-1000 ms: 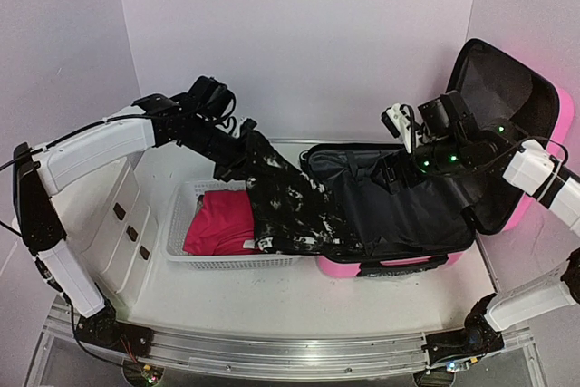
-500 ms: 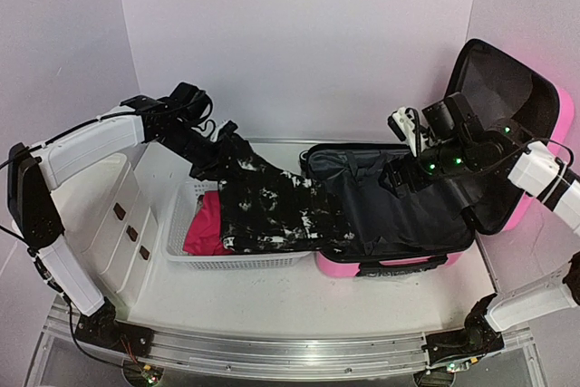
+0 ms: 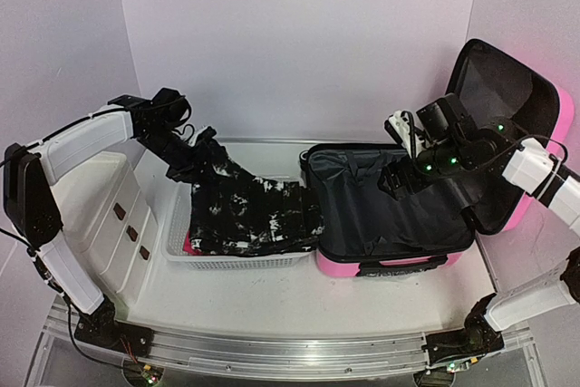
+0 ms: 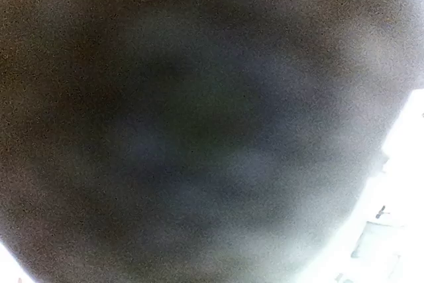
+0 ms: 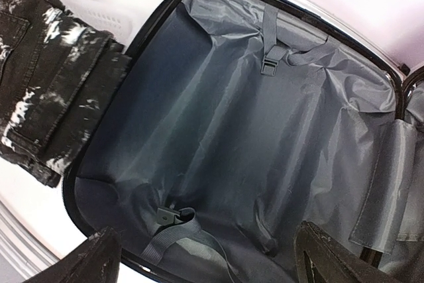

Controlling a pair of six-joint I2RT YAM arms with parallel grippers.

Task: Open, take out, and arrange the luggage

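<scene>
Tabletop [image 3: 272, 292]: open luggage [image 3: 362, 219], draped garment [image 3: 254, 215]

No legible text on luggage [image 3: 362, 215] or elsewhere in view

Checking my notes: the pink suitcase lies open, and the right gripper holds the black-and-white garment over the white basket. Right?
No: it is the left gripper that holds the black-and-white garment over the white basket, as the top view shows. The right gripper is open above the pink suitcase, which does lie open.
</scene>
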